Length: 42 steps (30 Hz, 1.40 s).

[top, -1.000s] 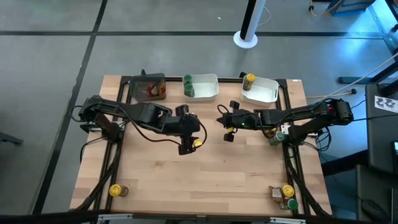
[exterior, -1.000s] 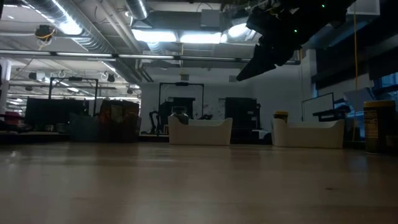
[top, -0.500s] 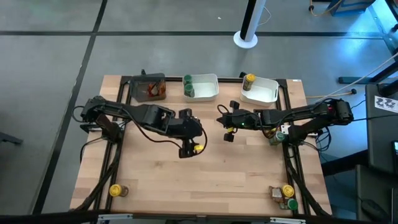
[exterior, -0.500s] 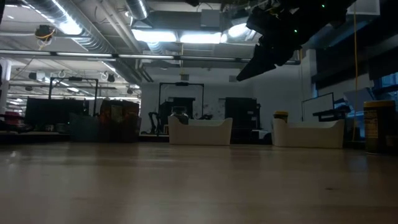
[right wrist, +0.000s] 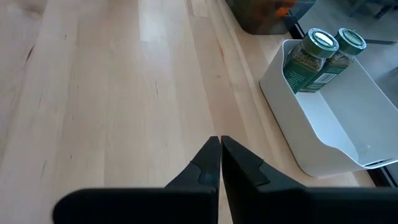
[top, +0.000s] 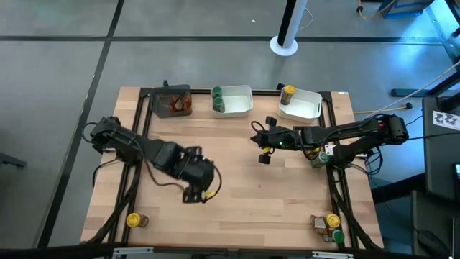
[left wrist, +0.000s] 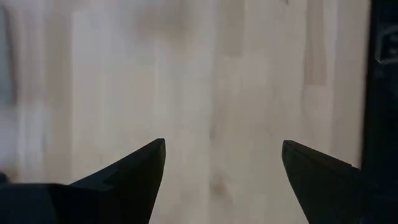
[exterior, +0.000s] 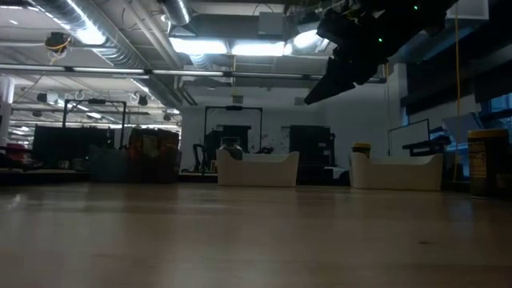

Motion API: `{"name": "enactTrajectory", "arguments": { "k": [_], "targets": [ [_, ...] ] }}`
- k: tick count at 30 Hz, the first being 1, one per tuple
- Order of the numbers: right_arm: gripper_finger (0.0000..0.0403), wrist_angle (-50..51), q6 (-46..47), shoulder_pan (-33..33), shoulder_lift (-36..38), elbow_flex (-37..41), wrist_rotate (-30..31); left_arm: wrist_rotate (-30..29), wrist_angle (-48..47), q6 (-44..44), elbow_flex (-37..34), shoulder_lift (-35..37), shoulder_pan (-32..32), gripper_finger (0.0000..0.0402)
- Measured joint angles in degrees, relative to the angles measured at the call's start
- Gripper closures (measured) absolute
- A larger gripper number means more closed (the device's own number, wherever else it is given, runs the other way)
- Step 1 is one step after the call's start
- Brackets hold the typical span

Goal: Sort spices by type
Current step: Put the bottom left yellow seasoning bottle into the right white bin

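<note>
My left gripper (top: 195,193) hangs open over bare wood left of the table's middle; the left wrist view shows only tabletop between its fingers (left wrist: 224,152). My right gripper (top: 261,149) is shut, holds nothing, and hovers right of the middle, seen at the top of the low view (exterior: 320,88). Two green-lidded spice jars (right wrist: 320,53) stand in the middle white tray (top: 233,101). A yellow-lidded jar (top: 288,92) stands at the right white tray (top: 302,106). Another yellow-lidded jar (top: 133,220) stands at the near left corner, and several jars (top: 328,226) at the near right corner.
A dark tray (top: 172,101) with reddish contents sits at the far left. One more jar (top: 316,157) stands by the right arm near the table's right edge. The wide stretch of wood (top: 251,208) between the arms and the near edge is bare.
My left gripper has swung from the table's middle toward the near edge and the left, sinking a little and tipping further downward. The right arm has kept still.
</note>
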<state>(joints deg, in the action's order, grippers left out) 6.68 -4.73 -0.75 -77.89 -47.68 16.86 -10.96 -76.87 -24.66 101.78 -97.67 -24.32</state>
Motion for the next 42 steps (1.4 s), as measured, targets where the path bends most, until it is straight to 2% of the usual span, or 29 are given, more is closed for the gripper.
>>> {"name": "enactTrajectory", "arguments": {
  "k": [8, 15, 24, 30, 36, 42],
  "targets": [
    [0.0386, -0.04, -0.46, 0.02, 0.01, 0.00, 0.01, 0.33, -5.01, -17.81, 0.00, 0.00, -8.32, 0.0096],
    [0.0386, -0.81, -5.16, 0.02, 0.00, 0.00, 0.03, 0.35, -8.38, -32.26, -0.07, 0.00, -14.74, 0.0096],
    [0.0386, -9.91, -12.36, 0.02, 0.00, 0.00, 0.49, 0.29, -9.10, -45.55, -0.17, -0.77, -20.91, 0.0096],
    [0.0386, -12.01, -16.21, 0.02, 0.00, 0.00, 0.52, 0.32, -11.37, -46.55, -0.17, -2.37, -25.44, 0.0096],
    [0.0386, -14.65, -16.91, 0.02, 0.00, 0.00, 0.50, 0.27, -11.32, -39.98, -0.17, -4.33, -29.44, 0.0096],
    [0.0386, -15.79, -18.05, 0.02, 0.00, 0.00, 0.50, 0.74, -13.21, -42.96, -0.17, -6.55, -32.60, 0.0096]
  ]
}}
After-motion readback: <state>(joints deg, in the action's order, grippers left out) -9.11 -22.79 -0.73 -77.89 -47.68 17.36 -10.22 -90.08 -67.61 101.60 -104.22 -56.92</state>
